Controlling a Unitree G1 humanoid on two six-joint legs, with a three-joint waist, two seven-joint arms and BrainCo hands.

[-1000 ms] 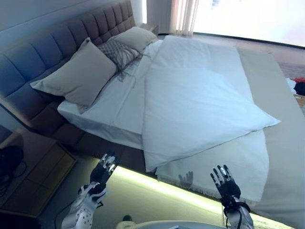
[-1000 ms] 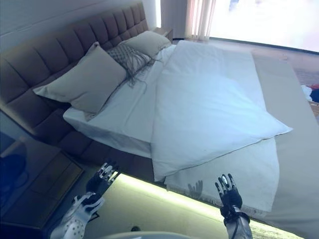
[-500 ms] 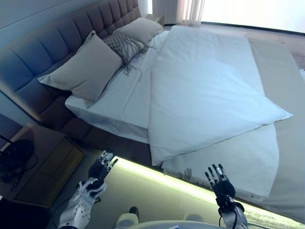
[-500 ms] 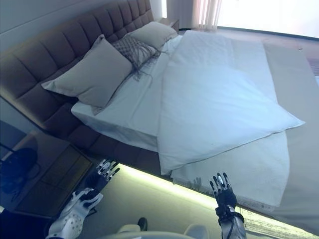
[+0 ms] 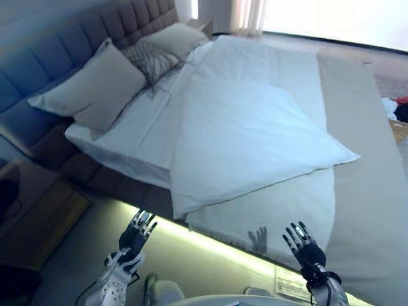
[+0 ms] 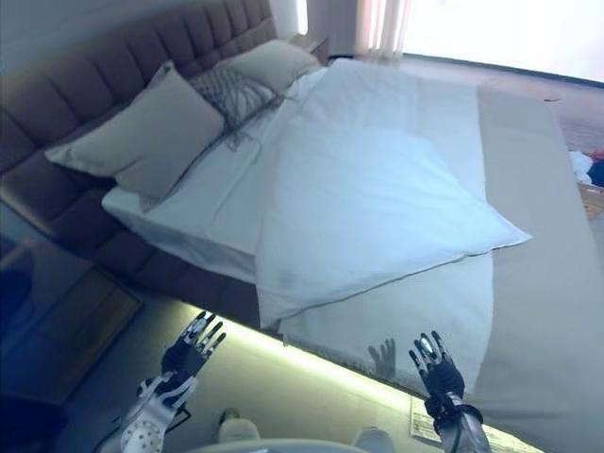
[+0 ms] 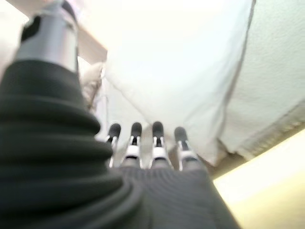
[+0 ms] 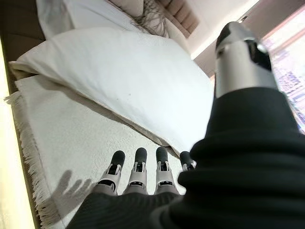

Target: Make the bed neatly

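Note:
A white duvet (image 5: 255, 127) lies folded askew over the bed, one corner hanging past the near side (image 5: 182, 207) and another pointing right (image 5: 350, 156). Under it a fringed cream blanket (image 5: 280, 217) hangs over the near edge. Beige pillows (image 5: 89, 86) and a patterned cushion (image 5: 148, 59) lean on the tufted headboard (image 5: 57, 44). My left hand (image 5: 135, 234) is raised with straight fingers in front of the bed's lit base. My right hand (image 5: 307, 247) is also up, open, over the blanket, past its fringe. Neither hand touches the bedding.
A wooden nightstand (image 5: 29, 217) stands at the lower left beside the bed. A beige bedspread (image 5: 357, 127) covers the bed's right part. Red and white items (image 5: 395, 108) lie at the far right. A light strip (image 5: 210, 245) glows along the bed base.
The whole view has shifted, so the camera moved. Both hands stay raised and open in about the same pose; the bedding has not moved.

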